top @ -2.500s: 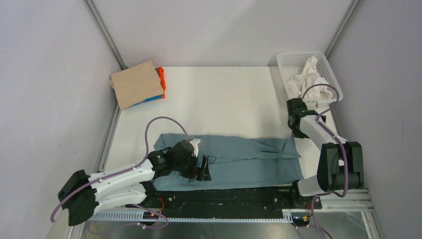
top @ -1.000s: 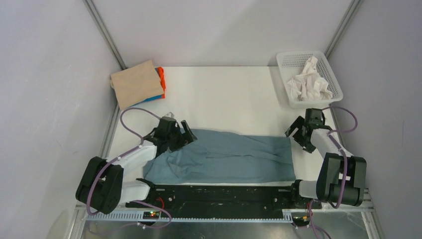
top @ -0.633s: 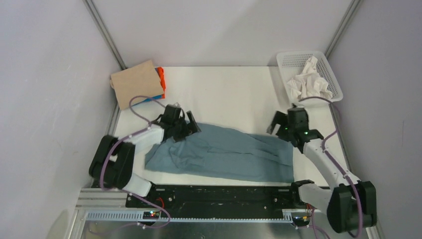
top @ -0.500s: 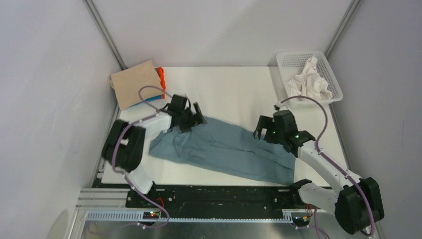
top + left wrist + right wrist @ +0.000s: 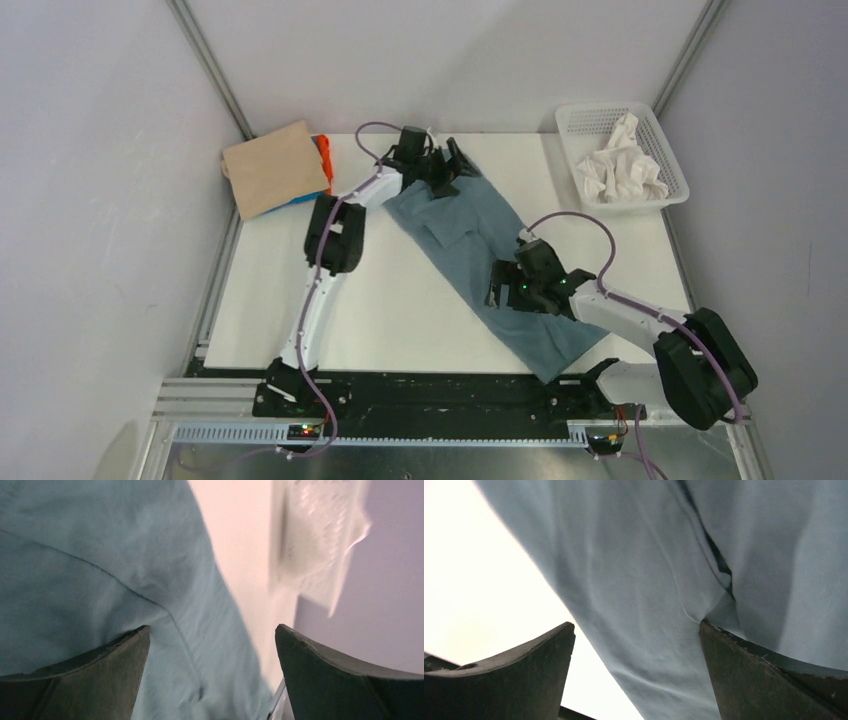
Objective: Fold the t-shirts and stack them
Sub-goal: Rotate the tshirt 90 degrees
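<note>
Your grey shirt (image 5: 470, 250) lies on the table (image 5: 380, 300) as a long band on a slant. It runs from the far middle down toward the near right corner.

Your left arm is stretched far out, and the left claw (image 5: 441, 166) sits at the shirt's far end. In the left wrist view its fingers (image 5: 75, 680) stand wide apart, one over the cloth and the other out past the cloth's edge. You cannot tell from here whether the tips press on the cloth.

Your right claw (image 5: 512, 290) is over the middle of the band, toward its left edge. In the right wrist view it is spread wide too. Cloth with a dark fold line spans the gap, and nothing is pinched.

In the far left corner you have a stack with a tan shirt (image 5: 275, 168) on top. An orange shirt (image 5: 323, 158) and a blue shirt (image 5: 312, 197) show only at their edges beneath it.

The basket (image 5: 590, 118) at the far right holds crumpled white cloth (image 5: 622, 170).
</note>
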{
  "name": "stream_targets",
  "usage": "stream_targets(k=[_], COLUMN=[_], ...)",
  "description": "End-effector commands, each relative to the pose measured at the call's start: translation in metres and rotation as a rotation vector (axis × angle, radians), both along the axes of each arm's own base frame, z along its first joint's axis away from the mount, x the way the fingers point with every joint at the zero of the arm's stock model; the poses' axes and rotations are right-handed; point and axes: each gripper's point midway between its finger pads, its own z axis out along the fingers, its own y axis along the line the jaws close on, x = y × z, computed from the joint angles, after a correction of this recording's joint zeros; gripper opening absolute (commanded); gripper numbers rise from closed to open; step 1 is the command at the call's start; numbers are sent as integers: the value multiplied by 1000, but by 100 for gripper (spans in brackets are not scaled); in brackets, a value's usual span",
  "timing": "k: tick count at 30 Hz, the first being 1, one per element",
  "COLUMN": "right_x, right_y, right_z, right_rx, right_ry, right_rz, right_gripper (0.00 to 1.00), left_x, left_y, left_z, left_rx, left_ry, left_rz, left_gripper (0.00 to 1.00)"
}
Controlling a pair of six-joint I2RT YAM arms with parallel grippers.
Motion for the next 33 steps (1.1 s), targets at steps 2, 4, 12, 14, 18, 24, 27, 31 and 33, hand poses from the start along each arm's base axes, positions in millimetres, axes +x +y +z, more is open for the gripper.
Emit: stream_targets(k=[2,4,12,14,18,24,27,31,33], right_x=[-33,-40,-50,-49,-52,-47,-42,-42,-48], right_y=[60,91,193,197,159,64,23,-16,-32], right_z=[-15,-9,44,56,74,56,40,36,36], right_rx=[196,300,451,431,239,-36,-89,-163,-199], right_ry=[158,181,58,-10,-130,-74,-21,-29,-17], right_rz=[143,223,575,600,571,238,82,-21,-58], right_gripper=[99,100,99,99,99,99,99,97,92], left_x=[59,87,133,138,145,148,130,76,41], left_y=[-45,-39,4,12,27,31,22,13,13], left_z=[37,46,77,84,84,110,144,211,233], left_rx=[-285,-435,-402,-342,-288,-309,-316,-281,-187], left_ry=[27,2,-181,-226,-248,-318,-367,-454,-484], left_rz=[67,158,343,364,404,377,279,120,76], left_gripper=[100,100,100,100,100,100,100,100,100])
